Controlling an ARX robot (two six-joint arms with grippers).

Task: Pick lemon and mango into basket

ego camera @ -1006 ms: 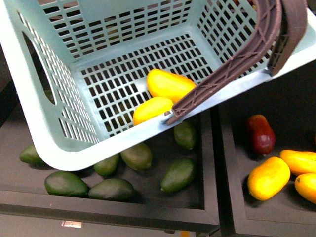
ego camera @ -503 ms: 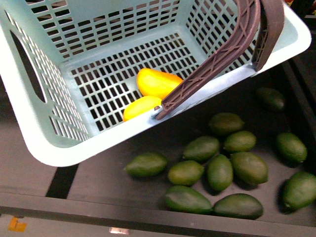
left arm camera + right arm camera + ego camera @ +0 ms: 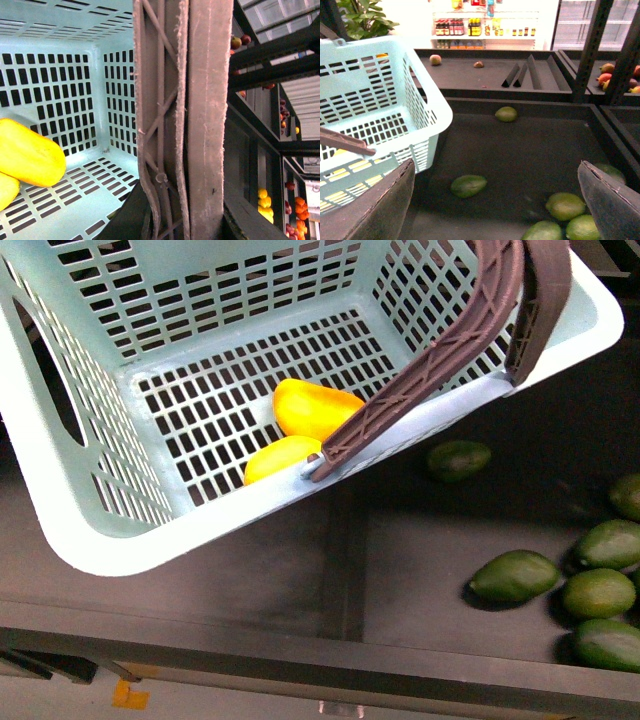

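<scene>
The pale teal basket (image 3: 90, 490) hangs tilted over the dark display bins. Its two brown handles (image 3: 440, 350) are folded together, and my left gripper (image 3: 175, 225) is shut on them; its fingers hardly show behind the handles (image 3: 190, 120). On the slotted floor lie the yellow-orange mango (image 3: 315, 408) and, touching it, the smaller yellow lemon (image 3: 280, 458), partly hidden by the near rim. The left wrist view shows the mango (image 3: 27, 152) and the lemon (image 3: 5, 190) too. My right gripper (image 3: 495, 210) is open and empty beside the basket (image 3: 427, 107), above green fruits.
Dark green oval fruits (image 3: 515, 575) lie in the bin at right; one (image 3: 468, 185) sits alone near the basket's corner. A divider (image 3: 340, 560) splits two bins, with a raised front edge (image 3: 320, 665). Shelves of red and yellow fruit (image 3: 265, 200) stand further off.
The bins under the basket have slid to the right in the front view: first the mangoes, then most green fruits left the picture. The basket and its two fruits stay held.
</scene>
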